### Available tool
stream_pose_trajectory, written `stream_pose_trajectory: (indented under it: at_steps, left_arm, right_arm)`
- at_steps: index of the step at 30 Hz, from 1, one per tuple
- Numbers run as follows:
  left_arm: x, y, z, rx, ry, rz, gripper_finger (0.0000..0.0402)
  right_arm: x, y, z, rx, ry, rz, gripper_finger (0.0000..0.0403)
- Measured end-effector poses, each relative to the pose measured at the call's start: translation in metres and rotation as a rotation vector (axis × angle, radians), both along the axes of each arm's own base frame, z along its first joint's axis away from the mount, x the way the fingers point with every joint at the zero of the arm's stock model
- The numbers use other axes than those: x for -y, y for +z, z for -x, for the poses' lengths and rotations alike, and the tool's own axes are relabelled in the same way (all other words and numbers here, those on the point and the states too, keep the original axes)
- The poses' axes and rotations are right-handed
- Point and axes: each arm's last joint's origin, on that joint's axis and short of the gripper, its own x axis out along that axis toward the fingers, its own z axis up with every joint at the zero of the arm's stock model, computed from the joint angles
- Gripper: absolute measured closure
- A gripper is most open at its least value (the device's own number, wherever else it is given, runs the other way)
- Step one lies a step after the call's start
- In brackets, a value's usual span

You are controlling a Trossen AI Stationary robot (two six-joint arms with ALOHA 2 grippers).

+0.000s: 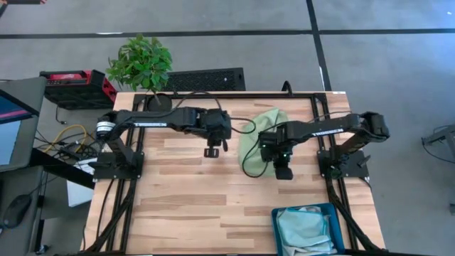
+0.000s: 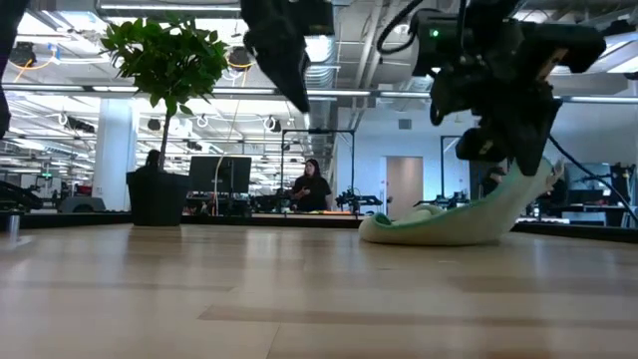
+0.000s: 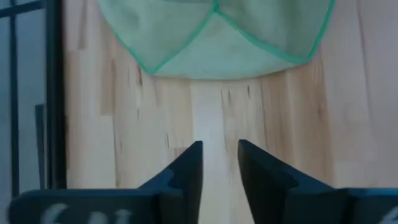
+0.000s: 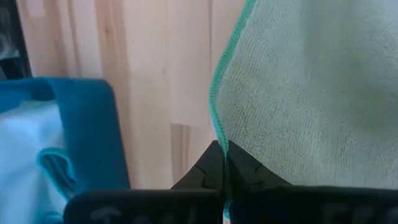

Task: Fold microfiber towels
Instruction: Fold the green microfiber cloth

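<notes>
Green towel (image 1: 256,135) on counter (image 1: 185,206), well apart from teal bin (image 1: 279,231) | right pincer (image 4: 222,163) clamped on its teal-stitched edge, lifting | left pincer (image 3: 219,163) parted, empty, nearby | you should carry the edge across low, keeping hems aligned.

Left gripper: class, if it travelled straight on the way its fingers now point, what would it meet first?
Probably the light green towel. The left gripper hangs open with only bare table showing ahead of its fingers, then the towel's folded edge; depth is hard to judge.
</notes>
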Motion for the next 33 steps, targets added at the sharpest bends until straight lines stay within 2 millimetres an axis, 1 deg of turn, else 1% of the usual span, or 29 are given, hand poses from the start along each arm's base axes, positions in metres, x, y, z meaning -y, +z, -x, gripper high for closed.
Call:
stream_pose_trajectory:
  at_steps: [4, 7, 10, 14, 17, 22, 26, 28, 33]
  left_arm:
    - [-0.012, -0.020, -0.020, 0.012, -0.077, -0.009, 0.0275]
    - [-0.021, -0.040, -0.038, 0.050, -0.111, 0.017, 0.0262]
    - [-0.024, -0.060, -0.055, 0.078, -0.188, 0.011, 0.0258]
    - [-0.025, -0.079, -0.074, 0.132, -0.295, -0.034, 0.0258]
    - [-0.025, -0.094, -0.087, 0.185, -0.340, -0.047, 0.0258]
    - [-0.027, -0.115, -0.104, 0.262, -0.366, -0.045, 0.0258]
    - [-0.028, -0.124, -0.114, 0.354, -0.361, 0.001, 0.0258]
    - [-0.027, -0.134, -0.118, 0.369, -0.385, 0.031, 0.0258]
    - [-0.027, -0.154, -0.124, 0.367, -0.390, 0.032, 0.0258]
  right_arm:
    - [0.000, 0.010, 0.002, 0.035, -0.047, -0.002, 0.0393]
    - [0.000, 0.013, 0.003, 0.047, -0.070, -0.005, 0.0395]
    - [0.000, 0.015, 0.004, 0.048, -0.081, -0.006, 0.0391]
    - [-0.002, 0.015, 0.004, 0.048, -0.075, -0.006, 0.0388]
    - [-0.002, 0.015, 0.004, 0.046, -0.082, -0.007, 0.0392]
    - [-0.002, 0.014, 0.004, 0.042, -0.082, -0.007, 0.0391]
    - [-0.002, 0.014, 0.003, 0.045, -0.083, -0.007, 0.0387]
    - [-0.002, 0.014, 0.003, 0.042, -0.083, -0.007, 0.0388]
    - [-0.002, 0.014, 0.003, 0.043, -0.083, -0.007, 0.0390]
